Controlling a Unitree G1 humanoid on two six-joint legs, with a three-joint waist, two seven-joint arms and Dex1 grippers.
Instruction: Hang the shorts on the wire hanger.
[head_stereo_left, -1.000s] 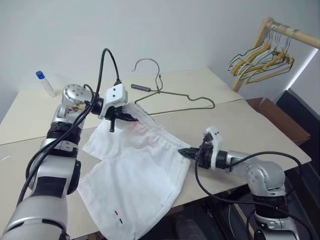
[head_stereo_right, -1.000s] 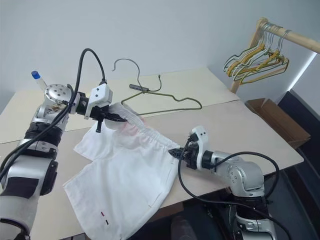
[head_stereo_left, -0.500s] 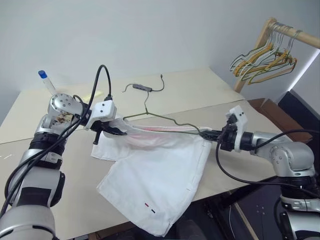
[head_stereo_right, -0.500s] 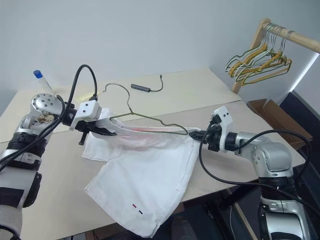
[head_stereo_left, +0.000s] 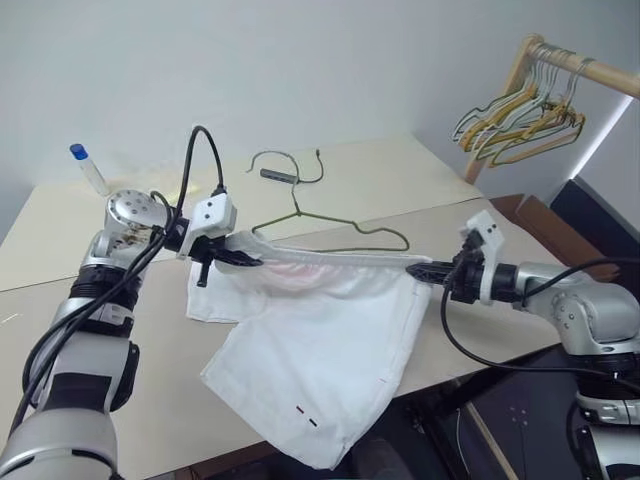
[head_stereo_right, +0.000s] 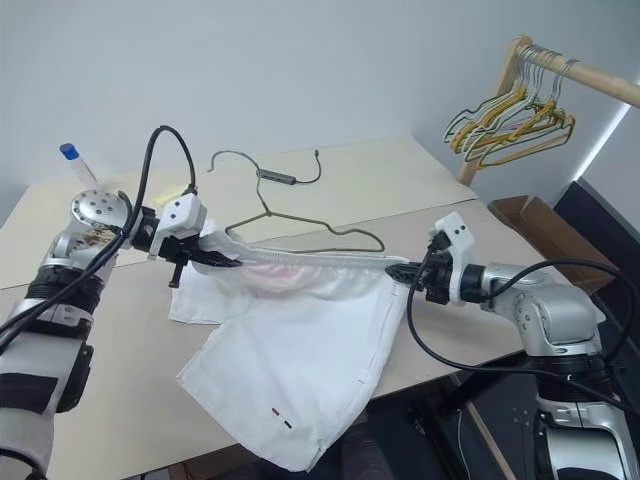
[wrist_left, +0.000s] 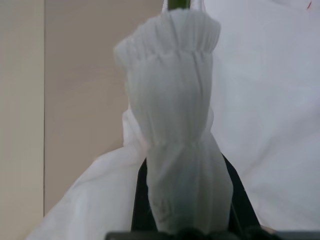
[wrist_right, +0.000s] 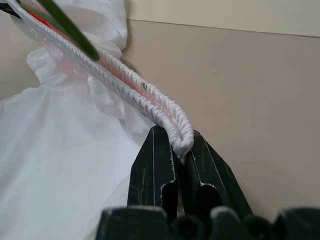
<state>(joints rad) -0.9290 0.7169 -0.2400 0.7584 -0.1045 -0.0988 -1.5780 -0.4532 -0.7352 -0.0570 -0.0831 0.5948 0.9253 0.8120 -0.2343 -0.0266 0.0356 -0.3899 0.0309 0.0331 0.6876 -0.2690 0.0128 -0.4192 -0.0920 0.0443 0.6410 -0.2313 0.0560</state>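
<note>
Stretching between two tools (head_stereo_left: 243, 259) (head_stereo_left: 418, 270): one shorts (head_stereo_left: 320, 345), one wire hanger (head_stereo_left: 340, 228).

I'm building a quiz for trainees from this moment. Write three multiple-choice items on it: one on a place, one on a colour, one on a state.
1. Where is the wire hanger?
A. with one end in the stretched waistband
B. on the wooden rack
C. on the floor

2. What colour is the cap of the tube at the table's far left?
A. red
B. blue
C. green

3. How are the shorts held?
A. lying flat, untouched
B. by the left gripper alone
C. waistband stretched between both grippers

Answers: 1 A, its left end is tucked in the band at the left gripper. 2 B, the cap is blue. 3 C, the left gripper and the right gripper each have jaws shut on a waistband end.
</note>
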